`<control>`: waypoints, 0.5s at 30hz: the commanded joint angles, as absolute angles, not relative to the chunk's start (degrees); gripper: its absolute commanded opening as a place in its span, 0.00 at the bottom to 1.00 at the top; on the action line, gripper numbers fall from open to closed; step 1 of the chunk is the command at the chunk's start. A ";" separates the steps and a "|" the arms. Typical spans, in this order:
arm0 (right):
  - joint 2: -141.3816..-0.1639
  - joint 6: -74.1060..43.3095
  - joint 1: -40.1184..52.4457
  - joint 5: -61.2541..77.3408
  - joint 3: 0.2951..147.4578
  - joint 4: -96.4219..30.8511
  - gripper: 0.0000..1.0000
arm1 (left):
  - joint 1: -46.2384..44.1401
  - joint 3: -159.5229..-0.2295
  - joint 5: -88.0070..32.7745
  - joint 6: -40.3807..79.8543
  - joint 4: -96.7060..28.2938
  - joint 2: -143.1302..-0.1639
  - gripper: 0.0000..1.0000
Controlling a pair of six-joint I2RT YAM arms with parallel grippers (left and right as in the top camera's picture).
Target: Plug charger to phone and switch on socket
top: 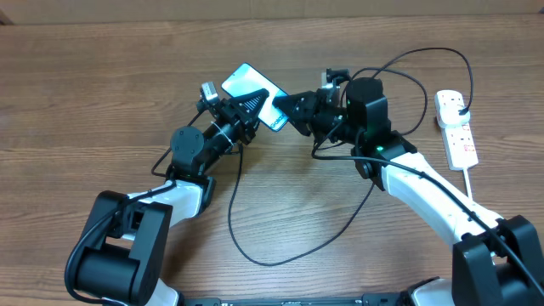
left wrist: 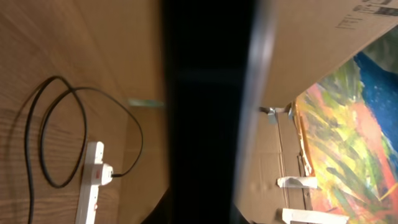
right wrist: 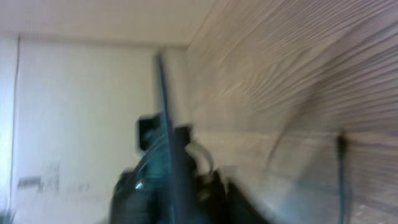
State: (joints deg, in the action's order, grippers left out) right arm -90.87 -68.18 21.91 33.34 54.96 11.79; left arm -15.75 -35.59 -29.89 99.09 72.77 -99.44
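The phone [top: 252, 86], its teal screen lit, is held tilted above the table between both arms. My left gripper [top: 240, 109] is shut on its left side; in the left wrist view the phone is a dark edge-on band [left wrist: 205, 112]. My right gripper [top: 285, 109] is at the phone's right end, and the blurred right wrist view shows the phone edge-on [right wrist: 166, 137] at its jaws. The black charger cable [top: 255, 251] loops over the table, and one end runs up under the left gripper. A thin stretch of it with a thicker tip shows in the right wrist view [right wrist: 341, 155]. The white socket strip [top: 457, 129] lies far right.
A white plug sits in the socket strip, which also shows in the left wrist view [left wrist: 90, 183] with cable loops [left wrist: 43, 130] beside it. The white cord [top: 470, 183] runs from the strip toward the front. A cardboard wall [left wrist: 311, 37] and a colourful painting [left wrist: 360, 124] stand beyond the table.
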 commanded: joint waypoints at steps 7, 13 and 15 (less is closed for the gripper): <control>-88.09 -50.76 1.69 52.77 55.18 12.93 0.98 | -12.51 -36.56 -36.21 103.85 72.03 -98.24 0.04; -83.09 -32.36 -4.97 55.48 55.18 -5.17 1.00 | -11.70 -36.56 -47.31 105.58 58.30 -98.24 0.04; -82.21 -26.48 -4.84 51.75 55.18 -12.97 1.00 | -11.92 -36.56 -50.50 105.60 54.74 -98.24 0.04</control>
